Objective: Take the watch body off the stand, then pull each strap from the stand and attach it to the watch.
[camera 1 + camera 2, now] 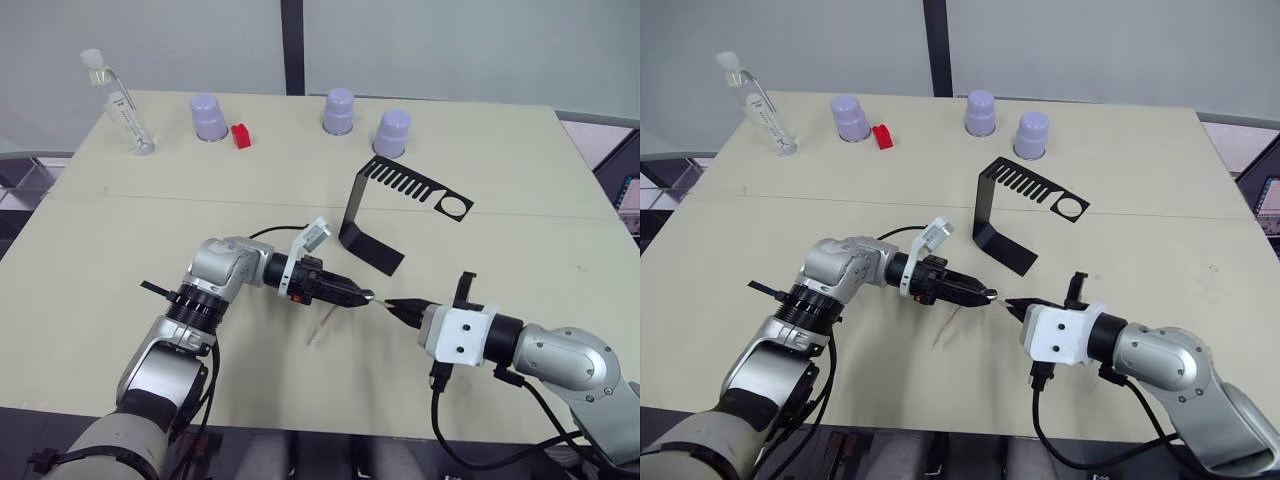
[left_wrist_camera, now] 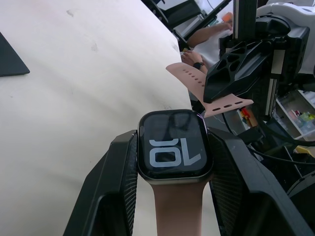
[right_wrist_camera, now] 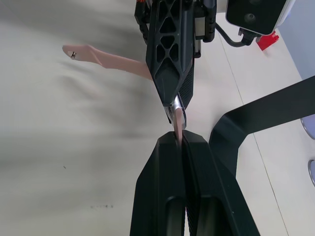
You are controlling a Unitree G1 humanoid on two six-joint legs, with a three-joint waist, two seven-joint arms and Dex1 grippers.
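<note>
Your black bent sheet-metal stand [image 1: 1002, 215] sits empty on the beige worktop [image 1: 1140, 190]. Just in front of it, your left gripper [image 1: 985, 295] and right gripper [image 1: 1012, 303] meet tip to tip, with a pale pink strap [image 1: 948, 328] hanging below the left one.

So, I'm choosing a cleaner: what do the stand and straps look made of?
The stand looks like bent sheet metal with a matte black coat: thin, sharp folds, cut slots. The straps look like soft matte pink rubber or silicone, curving freely; which exactly is unclear.

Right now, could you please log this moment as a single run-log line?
left end effector: shut on watch body | right end effector: shut on second strap | stand: bare
</note>
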